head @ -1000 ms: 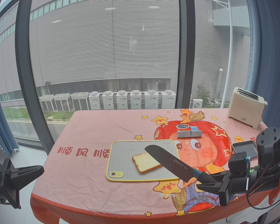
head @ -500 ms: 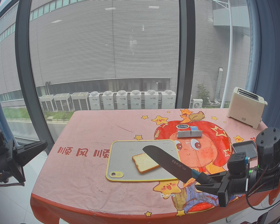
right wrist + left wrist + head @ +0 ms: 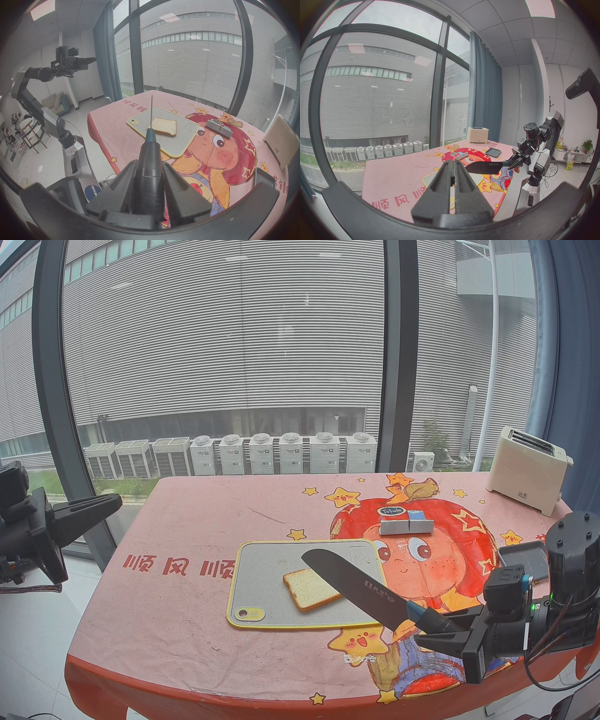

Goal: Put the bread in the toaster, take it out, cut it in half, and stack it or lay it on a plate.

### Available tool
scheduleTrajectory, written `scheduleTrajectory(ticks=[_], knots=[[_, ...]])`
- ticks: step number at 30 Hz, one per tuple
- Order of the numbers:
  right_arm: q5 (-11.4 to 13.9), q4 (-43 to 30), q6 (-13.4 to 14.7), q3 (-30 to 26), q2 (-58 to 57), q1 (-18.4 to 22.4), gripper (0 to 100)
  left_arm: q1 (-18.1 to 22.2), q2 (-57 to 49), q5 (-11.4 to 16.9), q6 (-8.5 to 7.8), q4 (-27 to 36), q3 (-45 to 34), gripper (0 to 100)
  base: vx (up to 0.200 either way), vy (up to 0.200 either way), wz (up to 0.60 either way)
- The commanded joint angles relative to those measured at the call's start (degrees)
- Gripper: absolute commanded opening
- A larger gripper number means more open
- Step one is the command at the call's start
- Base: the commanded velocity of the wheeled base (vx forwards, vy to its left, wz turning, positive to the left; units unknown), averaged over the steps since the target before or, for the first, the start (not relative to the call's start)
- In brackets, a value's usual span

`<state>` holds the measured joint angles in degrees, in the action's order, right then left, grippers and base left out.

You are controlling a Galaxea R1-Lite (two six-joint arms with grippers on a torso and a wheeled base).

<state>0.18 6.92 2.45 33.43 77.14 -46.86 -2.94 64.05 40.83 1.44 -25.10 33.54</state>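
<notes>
Head view: I see the bread (image 3: 310, 589) lying flat on the grey cutting board (image 3: 262, 590), toward the board's right half, near the front of the pink table (image 3: 187, 521). The right gripper (image 3: 447, 630) sits low at the table's front right, clamped on the handle of the knife (image 3: 356, 587). The dark blade slants out over the board and crosses the slice's right corner; I cannot tell from here whether it touches. The left gripper (image 3: 87, 512) hangs off the table's left side, well apart from the board. The toaster (image 3: 528, 470) stands at the far right corner, a dark square plate (image 3: 528, 555) lies in front of it, and a small grey block (image 3: 406, 526) rests behind the board.

Left wrist view: the left gripper (image 3: 452, 164) has its fingers (image 3: 467, 187) pressed together on nothing. Past them the knife (image 3: 484, 167) is level above the table in the right gripper (image 3: 515, 161). The toaster (image 3: 477, 134) and plate (image 3: 493, 152) sit behind.

Right wrist view: the right gripper (image 3: 150, 162) is closed round the knife handle, and the blade (image 3: 151, 115) shows edge-on, upright, pointing past the left end of the bread (image 3: 162, 126) on the cutting board (image 3: 184, 139).
</notes>
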Motion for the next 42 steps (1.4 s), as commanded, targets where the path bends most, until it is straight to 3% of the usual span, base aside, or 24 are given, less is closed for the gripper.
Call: scheduleTrajectory(ticks=[1, 7, 13, 20, 25, 28, 32, 38, 42], knots=[[-0.09, 0.19, 0.01, 0.06, 0.99, -0.78, 0, -1.63, 2.66, -0.40, -0.56, -0.12, 0.74, 0, 0.000, 0.000, 0.00], [-0.45, 6.44, 0.36, -0.56, 1.87, -0.86, 0, -3.74, 1.52, -1.28, -0.21, -0.04, -1.37, 0, 0.000, 0.000, 0.00], [-0.71, 6.96, 0.27, -0.56, 3.28, -2.09, 0, -4.09, 4.77, -2.24, -0.30, -0.92, -0.67, 0, 0.000, 0.000, 0.00], [-4.58, 6.87, 0.45, 0.32, 3.54, -2.71, 0, -7.08, 12.77, -8.39, -0.47, -10.76, -1.63, 0, 0.000, 0.000, 0.00], [-4.84, 6.87, 1.94, 0.85, 4.42, -2.89, 0, -12.71, 19.01, -13.05, -0.82, -18.76, -2.42, 0, 0.000, 0.000, 0.00], [-5.02, 6.08, 2.12, 2.52, 4.16, -2.89, 0, -14.64, 22.52, -14.72, -1.88, -22.54, -2.07, 0, 0.000, 0.000, 0.00], [-5.28, 5.64, 2.12, 4.98, 4.33, -3.06, 0, -16.40, 23.84, -14.99, -2.23, -25.70, -2.07, 0, 0.000, 0.000, 0.00], [-5.72, -1.65, 2.03, 11.13, 6.35, -3.76, 0, -18.07, 23.75, -14.99, -2.49, -26.05, 1.36, 0, 0.000, 0.000, 0.00], [-5.72, -2.62, 2.38, 10.52, 7.41, -3.59, 0, -20.97, 24.02, -15.07, -2.49, -25.88, 2.94, 0, 0.000, 0.000, 0.00]])
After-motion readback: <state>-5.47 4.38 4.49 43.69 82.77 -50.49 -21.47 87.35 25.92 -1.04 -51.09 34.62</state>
